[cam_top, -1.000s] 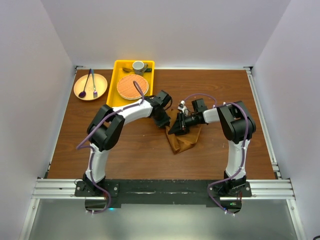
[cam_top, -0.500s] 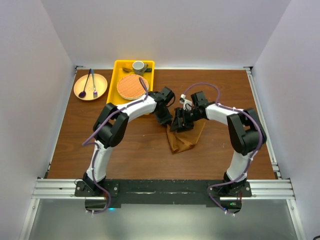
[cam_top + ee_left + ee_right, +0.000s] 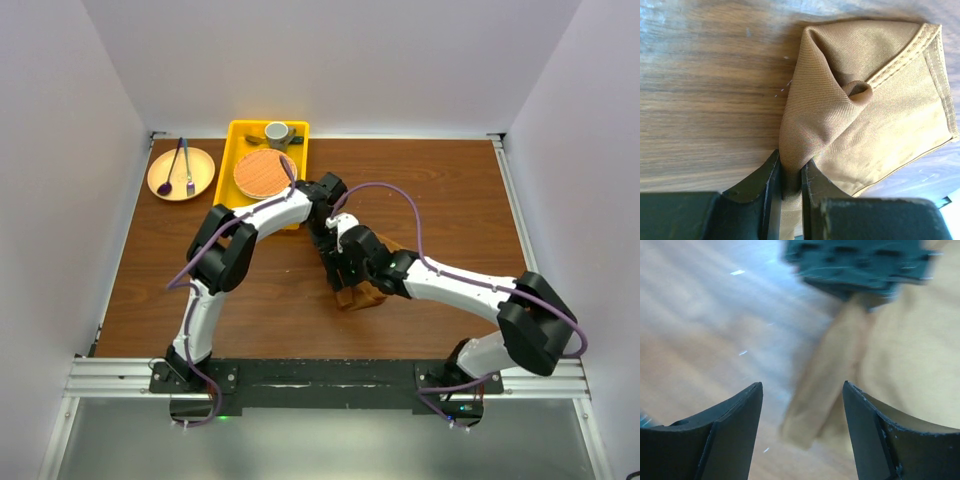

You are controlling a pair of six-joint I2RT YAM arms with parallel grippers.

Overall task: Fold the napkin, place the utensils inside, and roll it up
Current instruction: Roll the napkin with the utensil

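Observation:
The rust-brown napkin (image 3: 360,295) lies bunched and folded on the wooden table, mostly under the right arm. In the left wrist view a raised fold of the napkin (image 3: 865,115) is pinched between the jaws of my left gripper (image 3: 790,175), which is shut on it. My left gripper (image 3: 328,243) sits at the cloth's far left corner. My right gripper (image 3: 342,270) hovers just in front of it with its jaws wide apart. The right wrist view is blurred and shows the open right gripper (image 3: 802,392) over a hanging strip of napkin (image 3: 835,375), gripping nothing. The utensils are on a plate at the back left.
A yellow tray (image 3: 229,170) at the back left holds a round orange woven mat (image 3: 263,172) and a grey cup (image 3: 277,132). Left of it a tan plate (image 3: 205,172) carries a purple spoon (image 3: 165,185) and a dark fork (image 3: 187,165). The right arm stretches diagonally across the table.
The right gripper opened and let go of the napkin, and its arm swung left and forward across the cloth. The left gripper kept its pinch, barely shifting.

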